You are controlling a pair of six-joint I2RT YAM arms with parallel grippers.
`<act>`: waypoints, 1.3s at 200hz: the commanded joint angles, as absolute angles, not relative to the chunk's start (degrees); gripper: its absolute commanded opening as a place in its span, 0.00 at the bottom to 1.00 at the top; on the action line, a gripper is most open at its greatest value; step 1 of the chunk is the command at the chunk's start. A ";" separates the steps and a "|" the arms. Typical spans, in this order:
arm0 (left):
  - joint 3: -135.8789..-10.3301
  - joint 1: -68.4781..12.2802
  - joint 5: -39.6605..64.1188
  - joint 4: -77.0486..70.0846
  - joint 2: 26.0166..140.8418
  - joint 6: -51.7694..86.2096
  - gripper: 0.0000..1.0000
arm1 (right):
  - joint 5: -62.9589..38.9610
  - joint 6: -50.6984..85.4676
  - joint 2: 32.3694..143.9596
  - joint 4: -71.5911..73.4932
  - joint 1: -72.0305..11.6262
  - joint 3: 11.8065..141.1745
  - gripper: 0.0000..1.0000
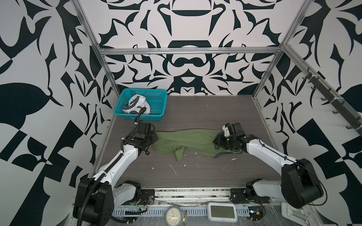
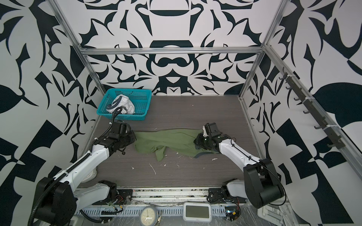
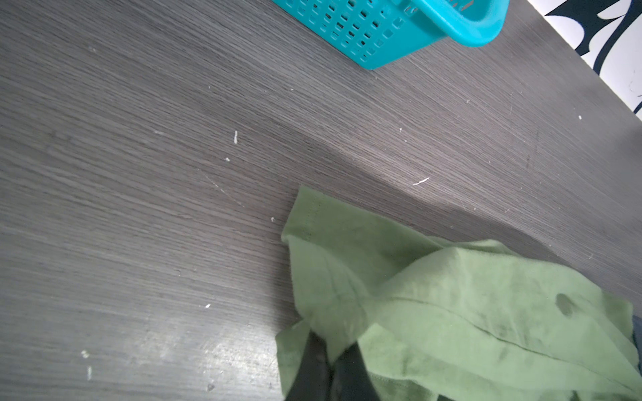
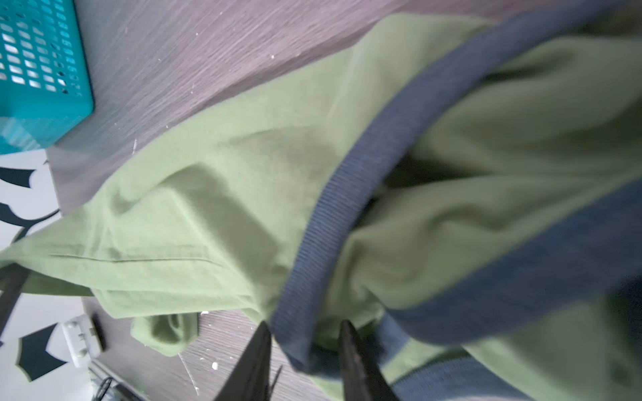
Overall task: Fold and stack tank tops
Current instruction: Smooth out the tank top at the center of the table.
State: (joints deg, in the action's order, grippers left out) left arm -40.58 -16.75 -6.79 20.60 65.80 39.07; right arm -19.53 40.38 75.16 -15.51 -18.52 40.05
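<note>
- Step in hand, my read: spread the olive green tank top (image 1: 186, 138) flat before any fold. The left tool (image 3: 332, 347) and right tool (image 4: 305, 323) sit at opposite ends of it.
- To do it well: pull the ends apart evenly along the 9–3 o'clock line, stay low over the table (image 1: 215, 174), and set the cloth down with no slack.
- Risk: an uneven pull probably drags the whole shirt toward one side instead of opening it.
- Left tool: jaws fully closed, pinching a bunched green edge at the shirt's 9 o'clock end. The left wrist view shows cloth squeezed between the dark fingers (image 3: 312, 361).
- Right tool: jaws only partly closed, with grey-blue trim (image 4: 347, 194) and green cloth just at the fingertips. It is still closing on the 3 o'clock end. There is no grip yet, so I can't judge how firm it will be.
- Green top: mid-table, stretched between the tools, its 12 o'clock edge fairly straight. It is wrinkled, and a loose flap (image 1: 180, 154) droops toward 6 o'clock, which needs smoothing out.
- White tank top (image 1: 137, 105): crumpled inside the teal basket (image 1: 156, 116) at the table's 10 o'clock corner, well apart from both tools and not yet folded.
- No stack yet, so the task looks early.
</note>
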 commanded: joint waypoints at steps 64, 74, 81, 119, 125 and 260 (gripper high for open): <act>-46.41 -16.03 -9.05 22.81 61.51 36.24 0.00 | -10.96 33.09 67.92 -26.29 -18.99 52.44 0.00; -49.03 -15.48 -9.14 22.93 59.80 34.86 0.00 | -7.90 30.76 64.99 -29.52 -18.93 56.17 0.00; -51.36 -15.14 -9.06 22.98 58.68 33.89 0.00 | -6.59 29.25 63.27 -31.37 -18.90 59.00 0.00; -59.45 -15.08 -6.07 20.96 53.47 31.13 0.00 | -4.93 26.01 57.58 -36.62 -18.90 70.80 0.00; -58.55 -15.12 -5.25 20.24 52.48 31.51 0.00 | -4.92 26.13 57.04 -36.84 -18.91 70.78 0.00; -42.90 -13.70 -28.95 34.45 47.55 41.81 0.00 | -2.90 29.55 61.10 -32.81 -26.68 49.08 0.51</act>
